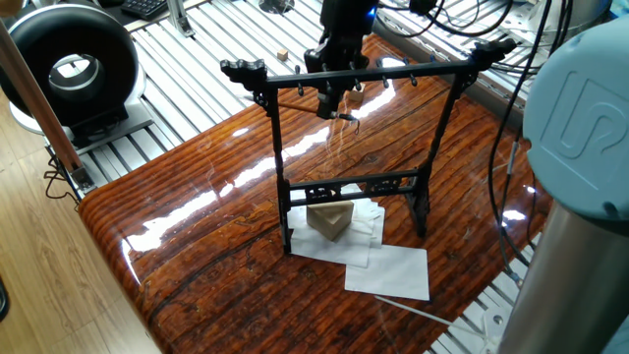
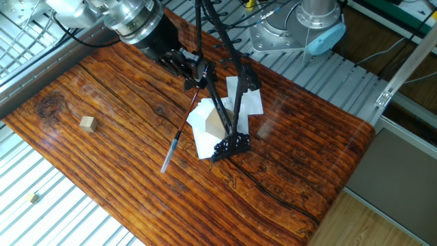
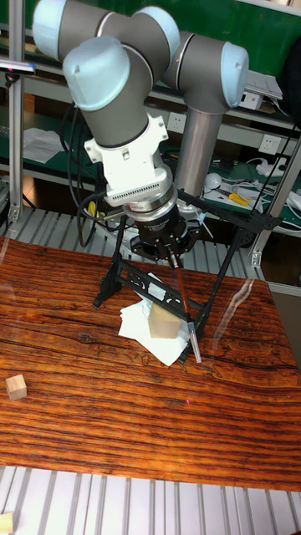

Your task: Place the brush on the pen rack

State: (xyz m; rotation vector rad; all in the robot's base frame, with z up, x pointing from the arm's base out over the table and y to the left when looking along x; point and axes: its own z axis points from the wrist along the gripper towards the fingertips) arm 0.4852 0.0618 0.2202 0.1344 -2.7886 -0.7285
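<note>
Fingers (image 3: 173, 252) gripping brush (image 3: 185, 303), hanging beside pen rack (image 1: 366, 76) crossbar

- Robotics lab
- UR arm (image 3: 125, 67) over wood-grain worktop (image 2: 123, 137) on aluminium-slat frame (image 1: 197, 49)
- Cables (image 1: 472, 20), shelving (image 3: 251, 100), wall sockets (image 3: 267, 144) behind
</note>
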